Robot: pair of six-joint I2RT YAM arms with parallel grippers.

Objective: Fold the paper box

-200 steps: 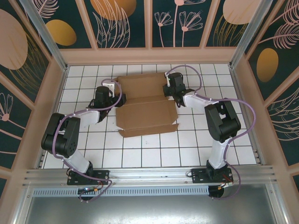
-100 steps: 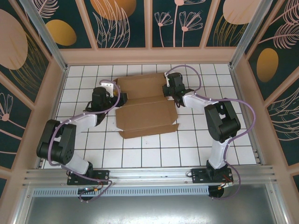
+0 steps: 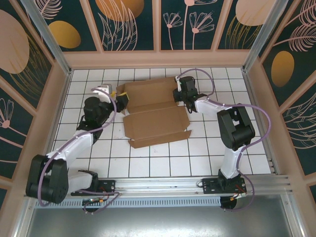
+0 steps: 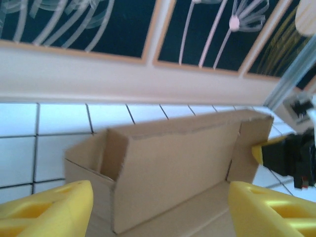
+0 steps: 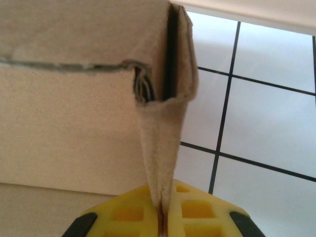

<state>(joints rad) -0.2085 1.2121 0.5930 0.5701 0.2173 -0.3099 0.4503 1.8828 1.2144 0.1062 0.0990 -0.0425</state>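
Note:
The paper box [image 3: 154, 118] is plain brown cardboard lying on the white tiles, its far panel raised as a wall and its near panels flat. My left gripper [image 3: 121, 97] is at the left end of that wall, open. In the left wrist view its yellow fingers [image 4: 48, 209] stand wide apart, with the wall [image 4: 173, 163] and a small side flap between and beyond them. My right gripper [image 3: 178, 97] is at the wall's right end, shut on the box's upright side flap [image 5: 162, 148], which is pinched between the yellow pads [image 5: 197, 212].
The cell's peach back wall [image 3: 158, 59] runs close behind the box. The side rails [image 3: 58, 98] stand left and right. White tiles [image 3: 163, 160] stretch between the box and the arm bases. In the left wrist view, the right gripper's black and yellow body [image 4: 291, 158] is at the right edge.
My left arm has swung out to the left and its gripper has risen, still near the box's left end. The box has shifted slightly. The right gripper has stayed on the flap.

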